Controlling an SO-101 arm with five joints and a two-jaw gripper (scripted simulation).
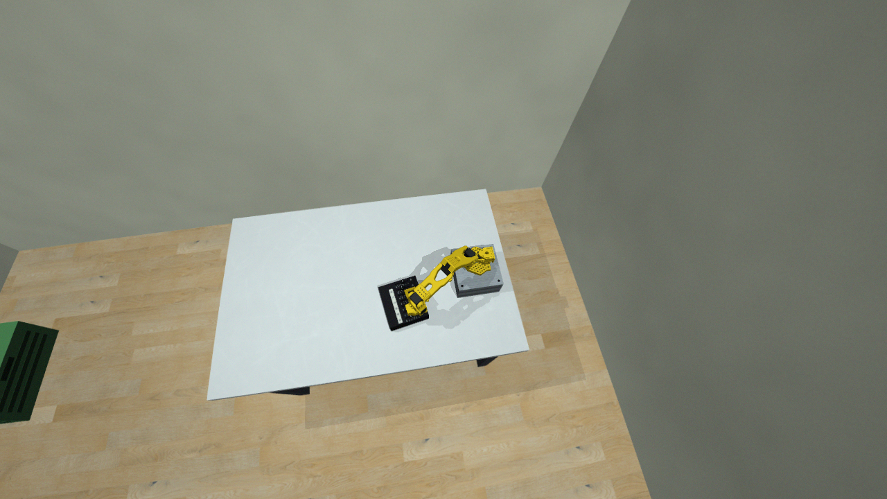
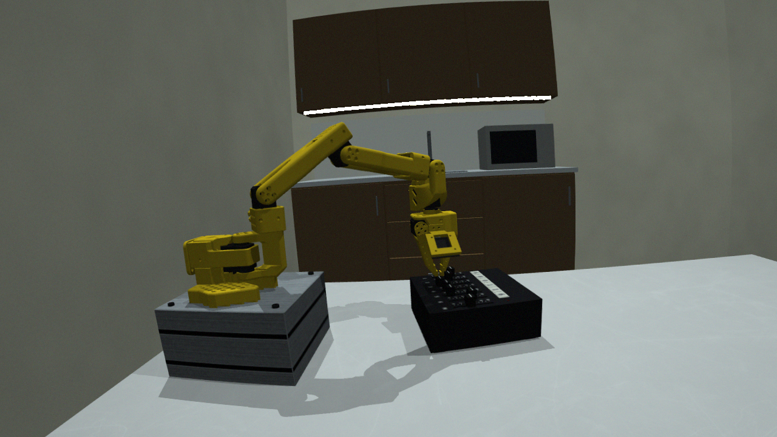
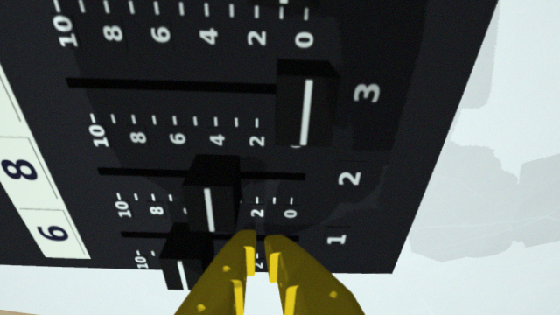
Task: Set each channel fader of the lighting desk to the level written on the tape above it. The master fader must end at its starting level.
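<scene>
The black lighting desk [image 1: 392, 312] [image 2: 478, 326] [image 3: 394, 66] lies on the white table. In the wrist view the channel 3 fader [image 3: 306, 105] sits at 0. The channel 2 fader [image 3: 212, 197] stands about midway on its scale. The channel 1 fader [image 3: 181, 258] stands toward the high end, partly cut off. White tape [image 3: 26, 171] at the left reads 8 over channel 2 and 6 over channel 1. My gripper [image 3: 260, 245] [image 2: 441, 274] [image 1: 410, 305] is shut and empty. Its tips are down at channel 1's slot, just on the low-number side of that fader's cap. The master fader is out of sight.
The arm stands on a grey block [image 1: 477, 282] [image 2: 238, 331] beside the desk, near the table's right edge. A green crate [image 1: 21, 366] stands on the wooden floor far to the left. Kitchen cabinets and a microwave [image 2: 516, 145] are behind.
</scene>
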